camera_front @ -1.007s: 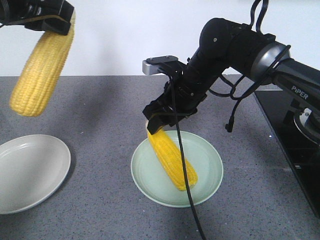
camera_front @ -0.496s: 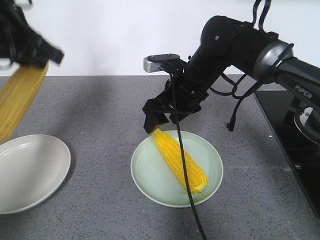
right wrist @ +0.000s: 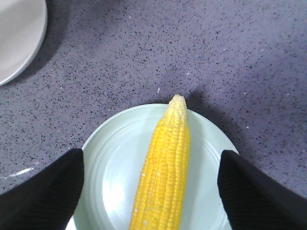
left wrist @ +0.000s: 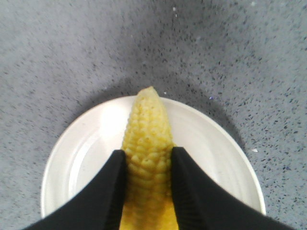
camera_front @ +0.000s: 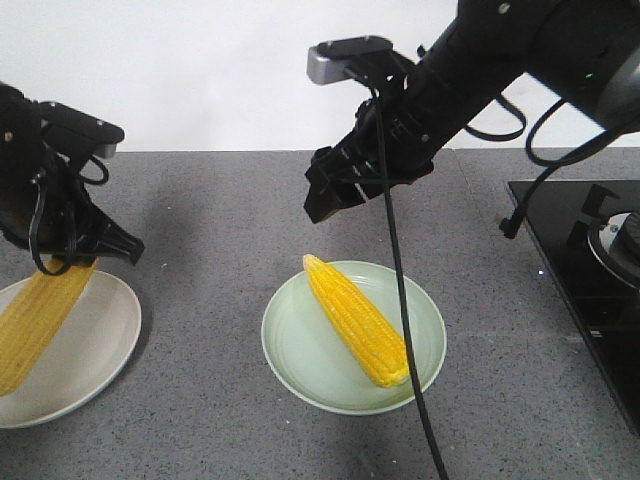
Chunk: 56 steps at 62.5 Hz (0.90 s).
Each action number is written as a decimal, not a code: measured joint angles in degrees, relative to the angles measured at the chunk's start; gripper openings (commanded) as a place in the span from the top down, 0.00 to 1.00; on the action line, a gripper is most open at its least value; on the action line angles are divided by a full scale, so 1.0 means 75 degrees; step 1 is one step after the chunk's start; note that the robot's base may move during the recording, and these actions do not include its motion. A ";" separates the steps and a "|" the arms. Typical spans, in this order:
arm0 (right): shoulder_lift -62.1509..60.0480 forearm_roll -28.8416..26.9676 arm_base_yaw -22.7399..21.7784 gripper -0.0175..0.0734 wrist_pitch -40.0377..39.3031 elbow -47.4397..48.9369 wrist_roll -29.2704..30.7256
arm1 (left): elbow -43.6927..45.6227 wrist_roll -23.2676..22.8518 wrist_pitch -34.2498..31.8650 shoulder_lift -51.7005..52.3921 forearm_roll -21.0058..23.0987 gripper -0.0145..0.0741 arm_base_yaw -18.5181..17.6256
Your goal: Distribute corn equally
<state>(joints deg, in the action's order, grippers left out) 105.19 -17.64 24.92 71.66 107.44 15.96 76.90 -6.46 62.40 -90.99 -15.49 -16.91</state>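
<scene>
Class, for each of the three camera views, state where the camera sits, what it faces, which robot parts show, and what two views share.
Exterior front-facing: above the counter, facing both arms, white plate and green plate.
Left wrist: looks down past left gripper shut on a corn cob.
Right wrist: looks down between open right gripper fingers at the released cob.
Shared: the front and right wrist views both show the green plate.

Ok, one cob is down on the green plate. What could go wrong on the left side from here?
The left gripper clamps its corn cob over the white plate, whose far end runs past the frame edge in the front view. Released like this, it could roll or tip off the rim. The right gripper is open, above the cob on the green plate.
</scene>
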 measured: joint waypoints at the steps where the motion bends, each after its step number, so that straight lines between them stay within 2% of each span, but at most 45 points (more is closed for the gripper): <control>1: -0.0025 0.0000 0.0000 0.21 0.0000 0.0000 -0.0003 | -0.0048 -0.0032 -0.0009 0.0000 -0.0010 0.84 0.0000; 14: -0.0263 0.0030 0.0000 0.21 0.0024 0.0000 -0.0028 | -0.0151 -0.0122 -0.0036 0.0000 -0.0147 0.83 0.0000; 24: -0.0292 0.0056 0.0000 0.21 0.0023 0.0000 -0.0056 | -0.0151 -0.0122 0.0067 0.0000 -0.0147 0.77 0.0000; 35: -0.0292 0.0090 0.0000 0.21 0.0023 0.0000 -0.0109 | -0.0151 -0.0130 0.0263 0.0000 -0.0147 0.64 0.0000; 50: -0.0292 0.0105 0.0000 0.21 0.0023 0.0000 -0.0135 | -0.0151 -0.0130 0.0531 0.0000 -0.0147 0.41 0.0000; 56: -0.0292 0.0105 0.0000 0.21 0.0023 0.0000 -0.0135 | -0.0151 -0.0139 0.0632 0.0000 -0.0149 0.37 0.0000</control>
<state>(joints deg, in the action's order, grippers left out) 103.00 -16.85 24.92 71.83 107.44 14.95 75.77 -7.50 67.14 -90.99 -16.61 -16.91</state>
